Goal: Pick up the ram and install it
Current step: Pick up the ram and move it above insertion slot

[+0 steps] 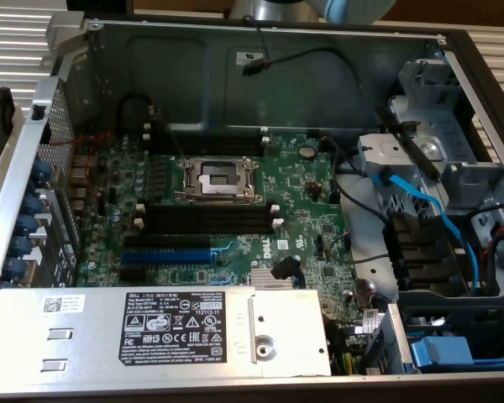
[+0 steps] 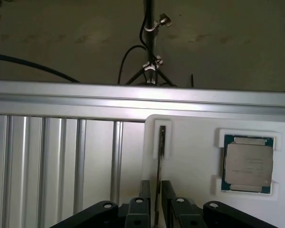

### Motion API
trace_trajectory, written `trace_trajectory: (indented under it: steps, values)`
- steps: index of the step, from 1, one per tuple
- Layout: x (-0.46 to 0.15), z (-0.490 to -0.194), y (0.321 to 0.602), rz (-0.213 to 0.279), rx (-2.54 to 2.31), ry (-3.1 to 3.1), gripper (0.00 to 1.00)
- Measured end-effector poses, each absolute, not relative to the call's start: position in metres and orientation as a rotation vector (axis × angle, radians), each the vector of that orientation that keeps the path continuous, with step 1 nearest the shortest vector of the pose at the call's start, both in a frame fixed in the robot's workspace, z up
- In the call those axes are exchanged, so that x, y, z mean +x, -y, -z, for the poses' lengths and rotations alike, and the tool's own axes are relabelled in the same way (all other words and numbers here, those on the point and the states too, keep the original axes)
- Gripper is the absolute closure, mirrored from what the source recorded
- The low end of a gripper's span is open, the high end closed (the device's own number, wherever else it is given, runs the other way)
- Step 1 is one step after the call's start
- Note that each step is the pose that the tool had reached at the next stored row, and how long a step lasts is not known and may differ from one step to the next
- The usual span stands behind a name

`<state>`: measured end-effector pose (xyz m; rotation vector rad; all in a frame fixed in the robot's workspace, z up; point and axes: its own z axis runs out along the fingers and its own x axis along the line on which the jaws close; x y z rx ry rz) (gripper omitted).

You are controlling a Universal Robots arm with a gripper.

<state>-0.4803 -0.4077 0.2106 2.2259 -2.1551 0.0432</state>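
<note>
Pick-up step; ram (image 2: 162, 142) not yet gripped. Stands on edge in slot at white holder (image 2: 194, 137) corner beside rail (image 2: 133, 95). Gripper (image 2: 156, 185) part open, fingers (image 2: 145, 190) straddling it. Grasp likely needs square closure on flat faces.

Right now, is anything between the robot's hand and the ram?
Nothing. In the wrist view the ram stands on edge in its white holder, its near end between the open hand's fingers, with only thin gaps beside it.
</note>
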Motion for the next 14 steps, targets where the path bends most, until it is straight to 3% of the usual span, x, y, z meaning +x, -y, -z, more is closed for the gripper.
trace_trajectory:
  steps: [14]
  values:
    - [-0.4764, -0.2060, 0.4079, -0.055, 2.238, 2.152, 0.76]
